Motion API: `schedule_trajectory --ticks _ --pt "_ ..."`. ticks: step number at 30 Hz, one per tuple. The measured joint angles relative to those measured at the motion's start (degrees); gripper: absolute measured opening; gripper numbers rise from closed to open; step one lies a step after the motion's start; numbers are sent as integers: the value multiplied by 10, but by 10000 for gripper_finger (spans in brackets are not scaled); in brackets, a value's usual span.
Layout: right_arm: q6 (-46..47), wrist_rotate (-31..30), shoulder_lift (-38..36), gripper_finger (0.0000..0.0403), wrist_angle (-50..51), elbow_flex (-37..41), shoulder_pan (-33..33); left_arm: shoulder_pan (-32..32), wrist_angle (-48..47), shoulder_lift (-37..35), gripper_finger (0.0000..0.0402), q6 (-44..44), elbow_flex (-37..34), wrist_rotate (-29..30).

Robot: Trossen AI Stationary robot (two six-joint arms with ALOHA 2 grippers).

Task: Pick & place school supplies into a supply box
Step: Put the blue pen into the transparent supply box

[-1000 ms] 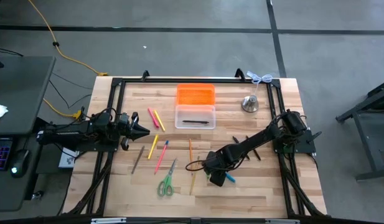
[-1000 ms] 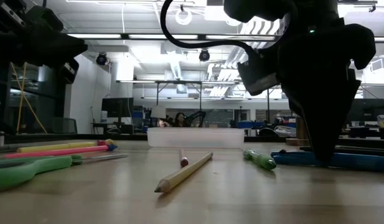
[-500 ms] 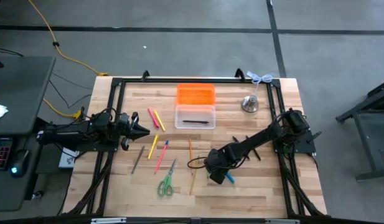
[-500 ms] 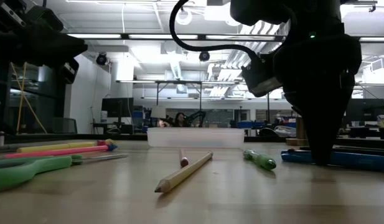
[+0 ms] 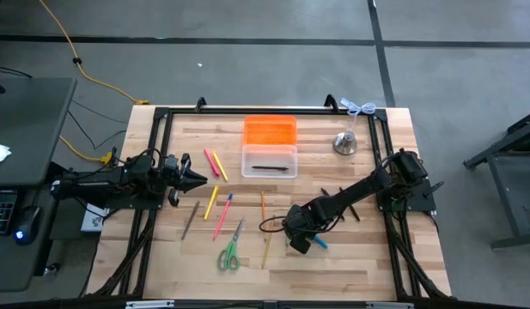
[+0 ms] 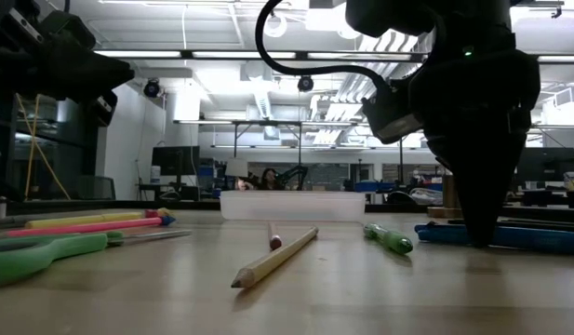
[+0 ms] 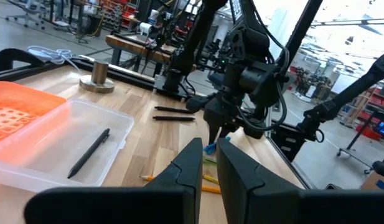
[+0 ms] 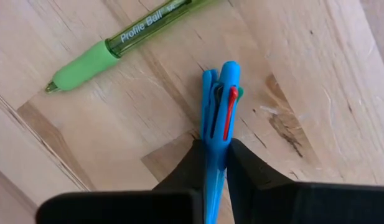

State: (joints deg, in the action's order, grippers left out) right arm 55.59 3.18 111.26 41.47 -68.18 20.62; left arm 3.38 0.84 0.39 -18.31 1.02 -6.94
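Observation:
My right gripper points down at the table's near middle and is shut on a blue pen that lies on the wood. A green pen lies just beside it. The supply box, clear with an orange lid folded open behind it, stands at the far middle with a black pen inside. Pink and yellow pens, a pencil and green-handled scissors lie loose on the table. My left gripper waits level at the left edge, its fingers a narrow gap apart. My right gripper pinches the blue pen's barrel between its two fingers, a little behind the clip end. The fingers come from above, pointing down, and lie across the pen. The pen lies flat on the table, most of its length reaching out to one side.
A silvery bell-like object stands at the far right. Two dark pens lie right of the box. A black frame rims the table. Bare wood lies along the near edge.
My right gripper has shut its fingers on the blue pen, staying over the same spot. The pen lies on the table as before.

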Motion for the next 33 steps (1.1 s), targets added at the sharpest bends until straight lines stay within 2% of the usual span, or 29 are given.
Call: schedule_trajectory --ticks 17,33 --pt "-7 -21 -89 12 13 2 -32 0 1 0 76 0 0 1" --pt "-62 -45 -260 11 -26 2 -106 0 21 0 76 -4 0 1"
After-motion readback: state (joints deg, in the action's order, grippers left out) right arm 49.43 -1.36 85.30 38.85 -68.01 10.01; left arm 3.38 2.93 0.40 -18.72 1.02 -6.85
